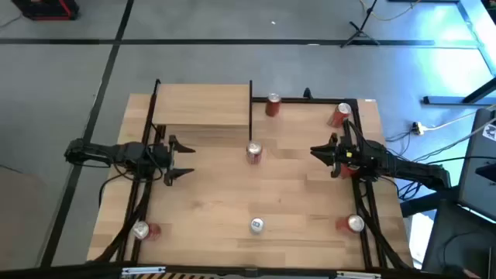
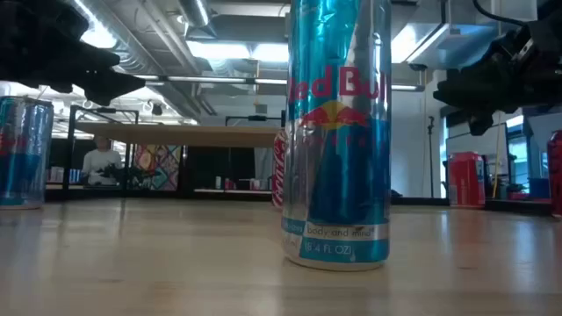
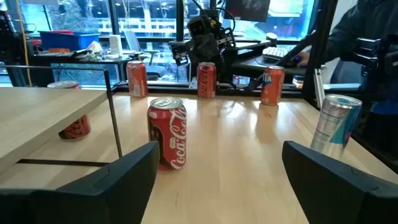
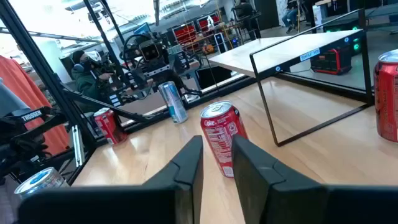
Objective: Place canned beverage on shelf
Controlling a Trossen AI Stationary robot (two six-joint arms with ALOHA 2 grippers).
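A red Coca-Cola can (image 1: 254, 153) stands upright at the table's middle, between my two grippers; it also shows in the left wrist view (image 3: 168, 134) and the right wrist view (image 4: 221, 137). The shelf (image 1: 201, 105), a light wood board on thin black posts, stands at the far left and shows in the right wrist view too (image 4: 273, 50). My left gripper (image 1: 182, 159) is open and empty to the can's left, level with it (image 3: 217, 180). My right gripper (image 1: 316, 151) is slightly open and empty to the can's right (image 4: 216, 177).
Two red cans (image 1: 273, 105) (image 1: 339, 115) stand along the far edge, right of the shelf. A tall blue can (image 1: 256, 225) stands near the front middle, close before the low camera (image 2: 338, 132). More cans stand at the front corners (image 1: 141, 230) (image 1: 353, 225).
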